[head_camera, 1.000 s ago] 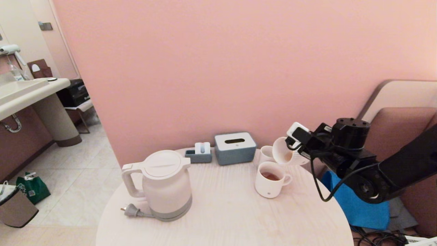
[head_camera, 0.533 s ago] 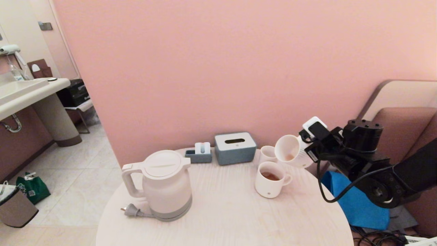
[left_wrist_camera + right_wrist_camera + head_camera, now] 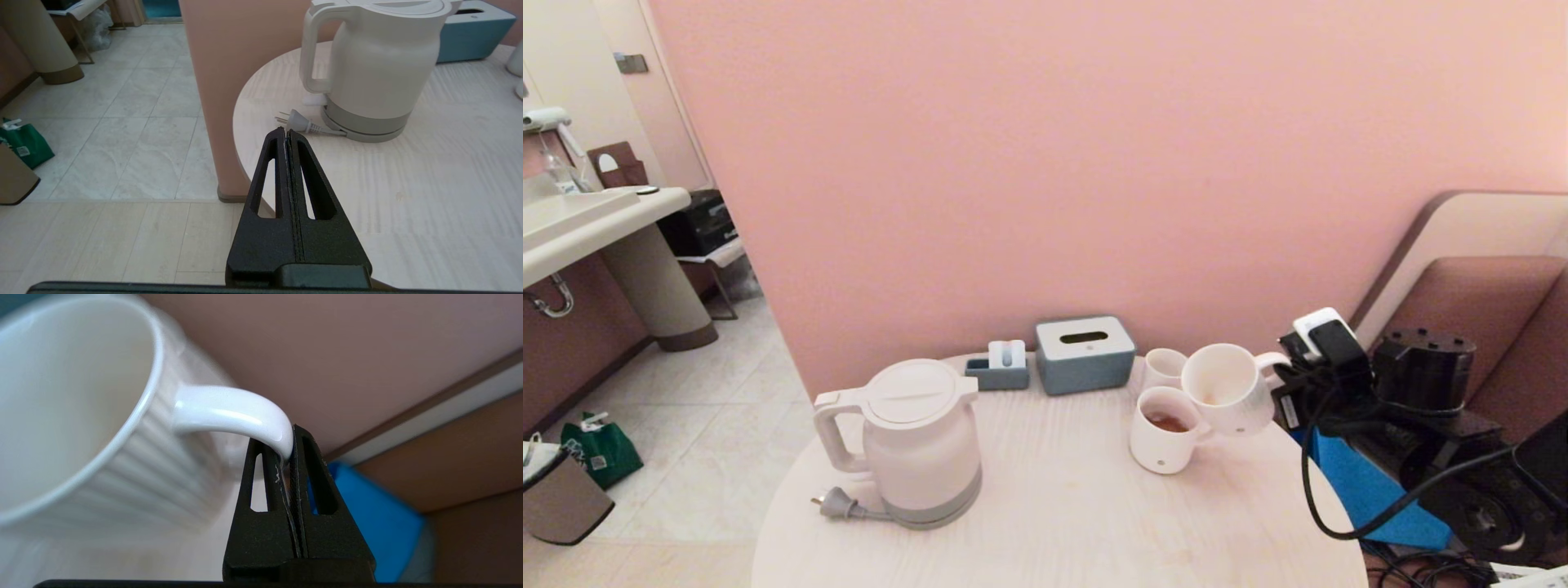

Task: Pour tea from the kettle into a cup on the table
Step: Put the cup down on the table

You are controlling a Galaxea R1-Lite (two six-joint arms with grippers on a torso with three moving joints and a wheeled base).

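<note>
While handle pinched, cup (image 3: 77,416) beside right end effector (image 3: 289,455).

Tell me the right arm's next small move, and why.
Probably lower the held mug onto the table and let go. The right claw is shut on its handle, the mug hangs tilted beside the mug with tea, and little remains inside.

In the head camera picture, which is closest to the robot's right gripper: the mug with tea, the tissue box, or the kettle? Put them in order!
From the right gripper:
1. Mug with tea, just left of it.
2. Tissue box, by the wall.
3. Kettle, far left.
</note>
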